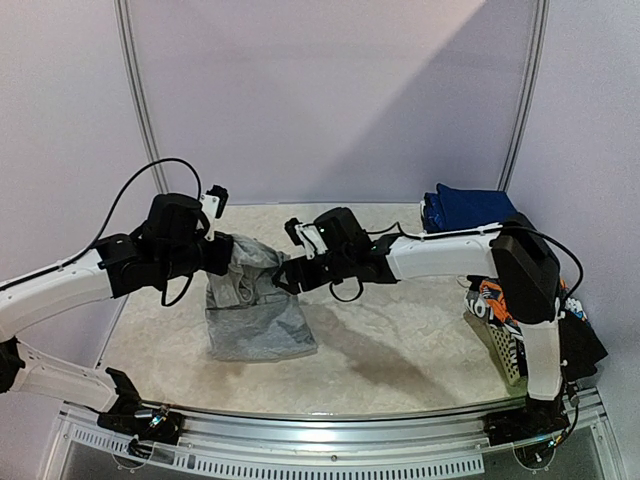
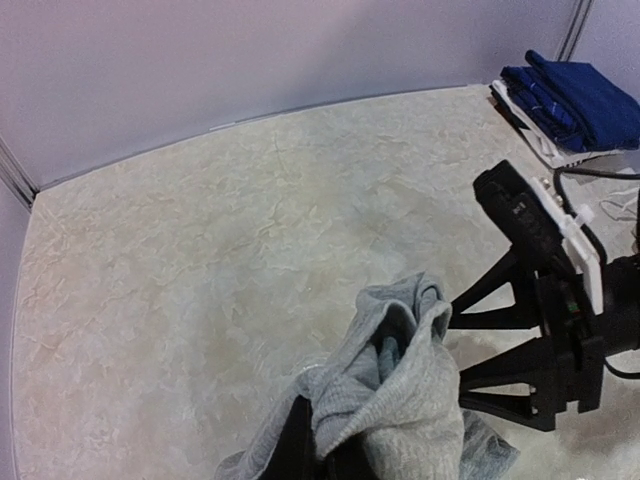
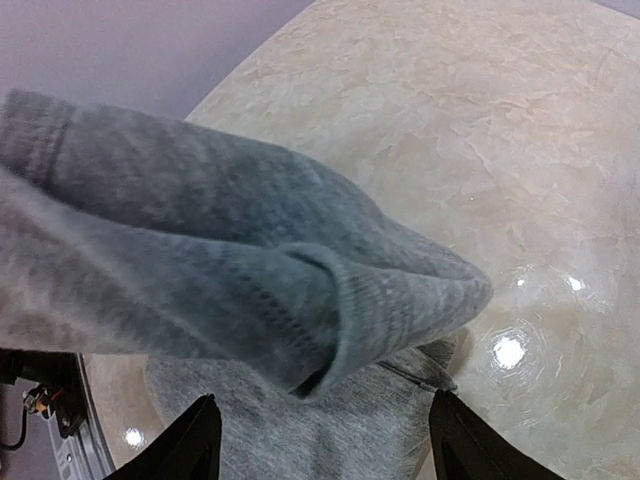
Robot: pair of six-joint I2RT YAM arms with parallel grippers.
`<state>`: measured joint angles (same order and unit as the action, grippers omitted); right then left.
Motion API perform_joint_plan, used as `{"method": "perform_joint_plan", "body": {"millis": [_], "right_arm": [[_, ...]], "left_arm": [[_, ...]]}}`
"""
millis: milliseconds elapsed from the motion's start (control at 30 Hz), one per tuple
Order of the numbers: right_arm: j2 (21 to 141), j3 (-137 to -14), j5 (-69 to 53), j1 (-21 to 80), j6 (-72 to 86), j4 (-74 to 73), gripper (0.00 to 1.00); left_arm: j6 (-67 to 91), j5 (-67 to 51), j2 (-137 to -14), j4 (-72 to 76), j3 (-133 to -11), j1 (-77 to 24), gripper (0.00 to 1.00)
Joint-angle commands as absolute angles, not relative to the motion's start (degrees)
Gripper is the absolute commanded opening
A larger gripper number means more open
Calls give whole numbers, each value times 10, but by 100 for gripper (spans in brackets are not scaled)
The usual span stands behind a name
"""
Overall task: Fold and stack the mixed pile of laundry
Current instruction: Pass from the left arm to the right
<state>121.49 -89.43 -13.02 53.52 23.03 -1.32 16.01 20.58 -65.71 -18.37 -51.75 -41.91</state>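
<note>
A grey shirt [image 1: 256,322] hangs from my left gripper [image 1: 222,258], its lower part spread on the table. In the left wrist view the left gripper [image 2: 325,445] is shut on a bunched fold of the grey shirt [image 2: 405,385], and the dark fingers show only at the bottom edge. My right gripper [image 1: 283,280] stands open just right of the lifted cloth. In its own view the right gripper [image 3: 325,445] has wide-apart fingertips [image 3: 190,445], and the grey shirt [image 3: 250,260] hangs loose just beyond them, ungripped. Navy blue pieces [image 1: 470,208] lie folded at the back right.
A pale green lattice basket [image 1: 503,352] stands at the right edge behind the right arm. It holds orange-black-white printed cloth [image 1: 492,300], and black cloth [image 1: 585,340] lies beside it. The folded navy stack [image 2: 575,100] rests on something white. Walls close the back and sides.
</note>
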Motion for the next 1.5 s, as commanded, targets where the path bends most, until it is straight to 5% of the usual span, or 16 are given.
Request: {"method": "perform_joint_plan", "body": {"millis": [0,167,333,533,933,1267,1300,1467], "right_arm": [[1243,-896,-103,534,277,64,73],[1284,-926,-117,534,309,94,67],[1310,-935,-125,534,332,115,48],[1303,-931,-108,534,329,102,2],[1071,-1050,-96,552,187,-254,0],[1022,-1269,-165,581,132,-402,0],[1020,-1276,-162,582,133,-401,0],[1034,-1320,-46,581,125,-440,0]], "left_arm": [[164,196,-643,-187,-527,-417,0],[163,193,-642,-186,-526,-417,0],[162,191,-640,-185,-526,-417,0],[159,191,-633,-185,-525,-417,0],[102,287,-632,-189,-569,-406,0],[31,202,-733,-110,-650,-385,0],[32,194,-748,-121,-668,-385,6],[63,151,-746,-126,-671,-385,72]]}}
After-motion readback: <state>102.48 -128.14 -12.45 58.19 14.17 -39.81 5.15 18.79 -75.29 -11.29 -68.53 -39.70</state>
